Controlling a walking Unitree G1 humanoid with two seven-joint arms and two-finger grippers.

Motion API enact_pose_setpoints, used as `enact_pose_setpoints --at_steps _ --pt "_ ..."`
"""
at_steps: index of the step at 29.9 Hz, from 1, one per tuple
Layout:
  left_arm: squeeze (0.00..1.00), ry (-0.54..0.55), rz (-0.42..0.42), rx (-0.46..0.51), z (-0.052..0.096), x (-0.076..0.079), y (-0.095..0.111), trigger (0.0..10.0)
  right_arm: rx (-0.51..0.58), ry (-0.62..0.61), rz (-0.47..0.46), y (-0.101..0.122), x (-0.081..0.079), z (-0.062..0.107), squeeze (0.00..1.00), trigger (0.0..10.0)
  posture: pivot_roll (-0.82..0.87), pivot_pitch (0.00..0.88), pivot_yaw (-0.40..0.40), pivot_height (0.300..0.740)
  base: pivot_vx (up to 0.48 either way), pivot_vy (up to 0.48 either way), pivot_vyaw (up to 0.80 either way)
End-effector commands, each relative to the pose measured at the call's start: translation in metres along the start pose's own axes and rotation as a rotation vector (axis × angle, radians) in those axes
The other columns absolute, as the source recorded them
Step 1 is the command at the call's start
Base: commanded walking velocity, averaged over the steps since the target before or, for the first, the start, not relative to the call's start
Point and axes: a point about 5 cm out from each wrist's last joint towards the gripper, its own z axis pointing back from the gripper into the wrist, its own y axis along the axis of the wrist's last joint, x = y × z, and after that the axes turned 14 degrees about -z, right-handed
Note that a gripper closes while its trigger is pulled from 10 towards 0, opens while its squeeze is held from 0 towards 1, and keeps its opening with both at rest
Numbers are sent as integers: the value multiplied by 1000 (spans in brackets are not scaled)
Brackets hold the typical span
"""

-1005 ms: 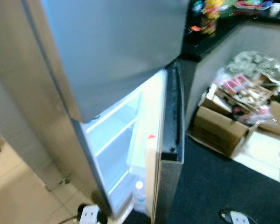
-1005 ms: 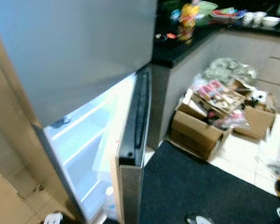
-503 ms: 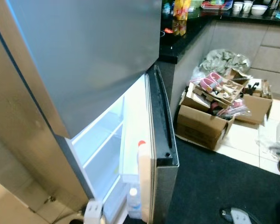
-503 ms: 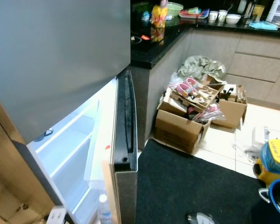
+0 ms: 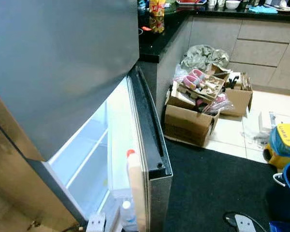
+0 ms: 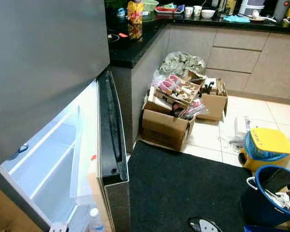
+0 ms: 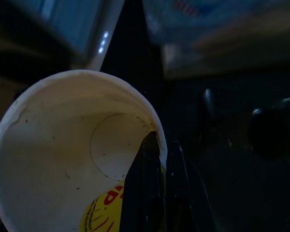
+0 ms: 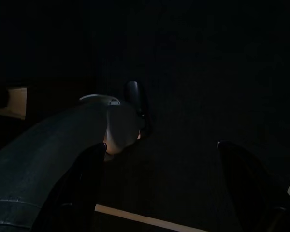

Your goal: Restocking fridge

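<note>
Gripping one paper cup (image 7: 72, 154), left end effector (image 7: 157, 159); perhaps two bottles (image 5: 128, 217) in fridge door (image 5: 145, 159).

Silver fridge (image 5: 63, 63), lower door (image 5: 147, 145) open; white paper cup (image 7: 63, 150), empty

On my left wrist feed, the left pincer (image 7: 162, 145) shows as two slim, glossy black fingers (image 7: 144, 183) that narrow toward their tips, with faint highlights along their edges. The right wrist feed is very dark. There I can just make out the right pincer (image 8: 158, 146) as two black fingers (image 8: 79, 186) that taper to narrow tips; finer detail is too dim to tell.
</note>
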Motion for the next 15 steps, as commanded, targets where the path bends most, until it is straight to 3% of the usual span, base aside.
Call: enact_pose_setpoints --at_steps 1,5,15 --pt "0 -5 1 -10 0 1 -3 10000 -3 -2 4 -1 0 0 0 10000 -35 0 29 740 0 0 0" --pt "0 -11 -3 -12 0 2 -3 10000 -4 0 6 -1 -1 0 0 10000 -35 0 29 740 0 -255 0" --pt "0 -18 3 -21 2 1 -8 10000 -9 -1 16 -3 0 0 0 10000 -35 0 29 740 0 -418 0"
